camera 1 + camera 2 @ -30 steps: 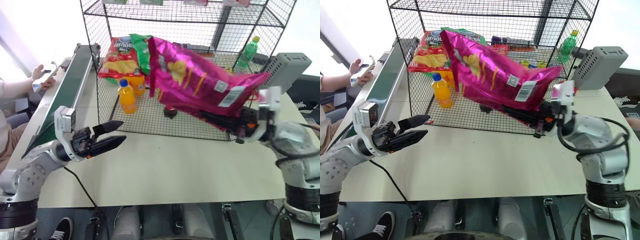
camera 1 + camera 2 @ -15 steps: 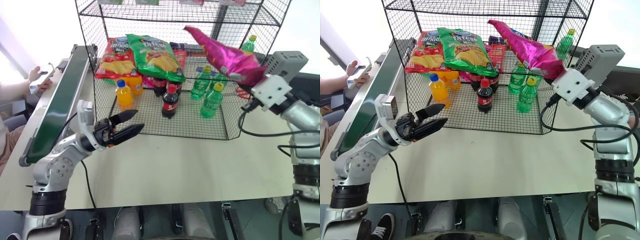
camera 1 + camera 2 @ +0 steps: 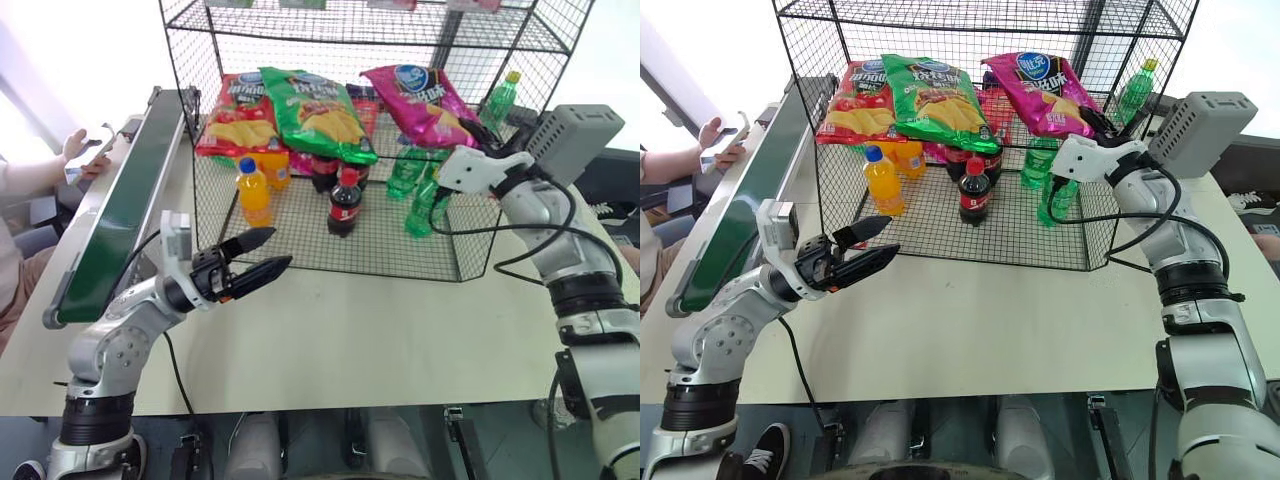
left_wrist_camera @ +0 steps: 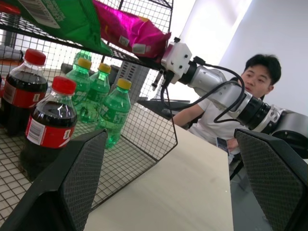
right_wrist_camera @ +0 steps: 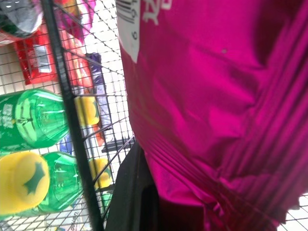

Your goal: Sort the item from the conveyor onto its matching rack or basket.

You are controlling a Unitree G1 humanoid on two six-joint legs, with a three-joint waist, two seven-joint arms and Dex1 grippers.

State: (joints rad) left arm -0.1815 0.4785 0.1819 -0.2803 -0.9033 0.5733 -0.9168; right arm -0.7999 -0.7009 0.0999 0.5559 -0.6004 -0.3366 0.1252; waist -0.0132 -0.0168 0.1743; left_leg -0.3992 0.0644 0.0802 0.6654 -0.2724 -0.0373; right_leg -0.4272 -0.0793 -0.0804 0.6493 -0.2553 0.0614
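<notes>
Placement step: magenta-pink chip bag [image 3: 1045,92] lies logo-up on the upper tier of the black wire rack [image 3: 970,20], far right, beside the green chip bag [image 3: 940,98], with the right claw [image 3: 1092,122] clamped on its near end. Left claw [image 3: 262,256] hangs apart and empty over the table [image 3: 380,330], near the conveyor [image 3: 125,200]. Next move likely calls for the right claw to let go and draw back clear of the mesh.

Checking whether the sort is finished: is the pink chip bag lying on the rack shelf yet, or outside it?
On the shelf: the pink chip bag lies on the rack tier beside the green chip bag, with the right gripper shut on its edge.
</notes>
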